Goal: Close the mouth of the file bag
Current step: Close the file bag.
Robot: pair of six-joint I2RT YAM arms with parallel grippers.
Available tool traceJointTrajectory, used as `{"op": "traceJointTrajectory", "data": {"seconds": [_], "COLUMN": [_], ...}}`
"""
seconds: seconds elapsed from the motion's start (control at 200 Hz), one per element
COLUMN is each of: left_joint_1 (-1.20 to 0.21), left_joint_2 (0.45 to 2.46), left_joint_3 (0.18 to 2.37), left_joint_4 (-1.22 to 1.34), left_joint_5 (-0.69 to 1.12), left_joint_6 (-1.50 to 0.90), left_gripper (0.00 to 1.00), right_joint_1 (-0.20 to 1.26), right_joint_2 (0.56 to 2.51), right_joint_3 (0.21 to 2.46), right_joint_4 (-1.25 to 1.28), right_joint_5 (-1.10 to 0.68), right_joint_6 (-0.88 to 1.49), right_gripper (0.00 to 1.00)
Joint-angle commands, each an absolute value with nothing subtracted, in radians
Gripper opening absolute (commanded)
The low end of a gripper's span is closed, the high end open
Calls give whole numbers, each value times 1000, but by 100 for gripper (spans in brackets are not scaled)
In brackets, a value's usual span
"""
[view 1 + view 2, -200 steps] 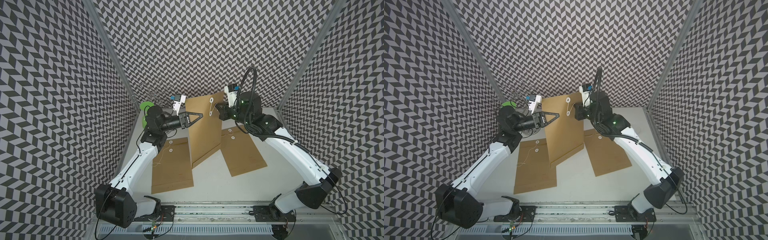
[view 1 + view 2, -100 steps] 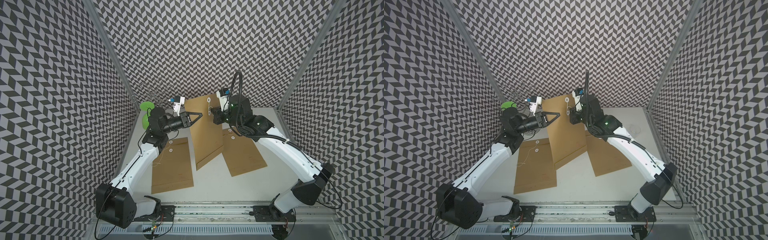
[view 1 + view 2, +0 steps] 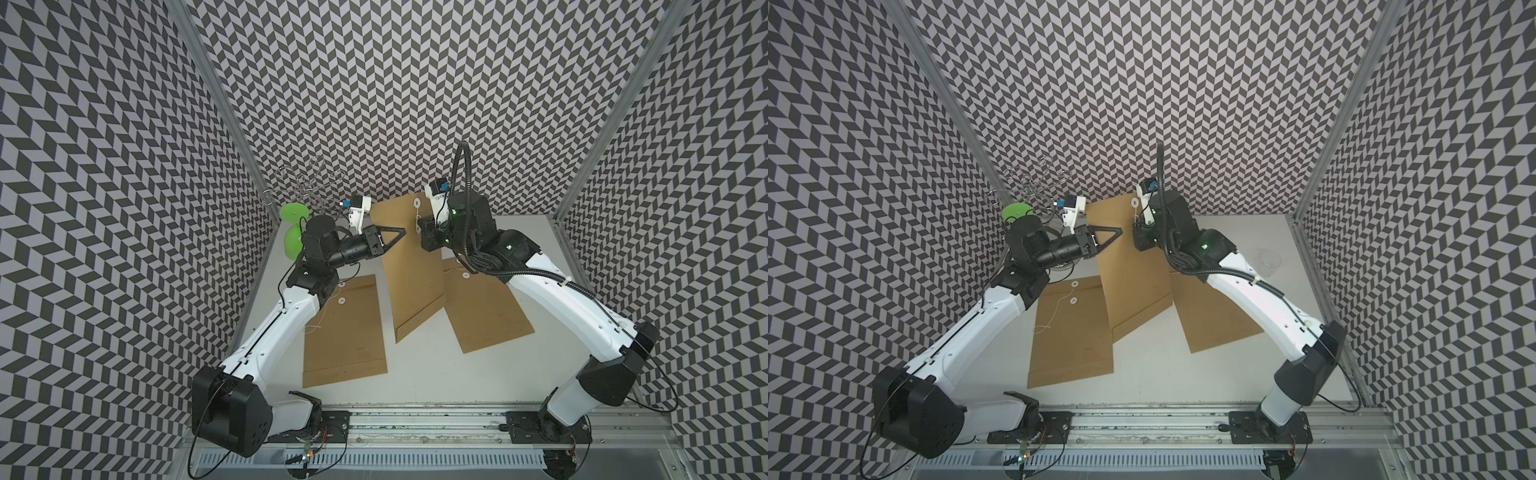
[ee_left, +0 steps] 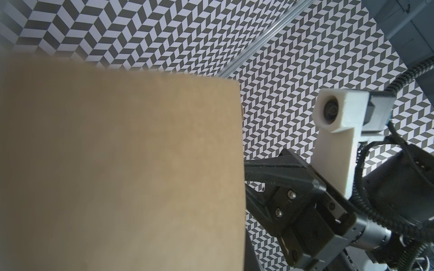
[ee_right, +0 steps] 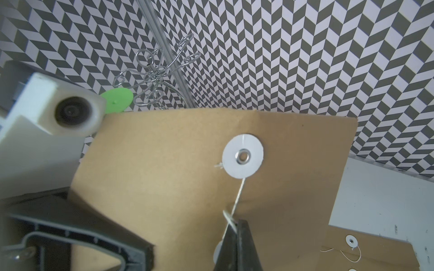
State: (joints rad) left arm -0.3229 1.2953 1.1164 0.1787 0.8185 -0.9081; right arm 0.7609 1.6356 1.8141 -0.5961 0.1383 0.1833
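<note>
I note left gripper [image 3: 402,230] clamped on side edge of file bag [image 3: 411,270], bag stood on end, right gripper [image 5: 237,223] pinching white string [image 5: 240,191] just under upper disc [image 5: 243,156].

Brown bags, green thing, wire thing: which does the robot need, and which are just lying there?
Needed: lifted file bag, string, white disc, left claw pinching the bag, right claw pinching the string.
Just lying there: left flat bag, right flat bag, green thing, wire rack, clear cup.

Bright, even light, soft shadows; file bag [image 4: 117,164] blurred in left wrist view.
</note>
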Motion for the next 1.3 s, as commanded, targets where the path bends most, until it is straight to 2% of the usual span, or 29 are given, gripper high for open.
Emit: {"op": "traceJointTrajectory", "data": {"seconds": [0.0,0.556,0.836,1.297], "left_joint_1": [-330,-364,-365,-347], "left_joint_2": [1262,1261,1262,1273], "left_joint_3": [1118,1122,1128,1187], "left_joint_4": [181,132,135,133], "left_joint_5": [806,747,741,754], "left_joint_6": [-883,-825,-813,-793], "left_gripper": [0,0,0,0], "right_joint_1": [773,817,818,804], "right_joint_2": [1655,1715,1725,1697], "right_joint_3": [1853,1960,1970,1838], "right_joint_4": [-607,-701,-711,-614], "right_joint_5": [168,183,66,-147], "right_joint_6": [160,126,140,178], "right_gripper": [0,0,0,0]}}
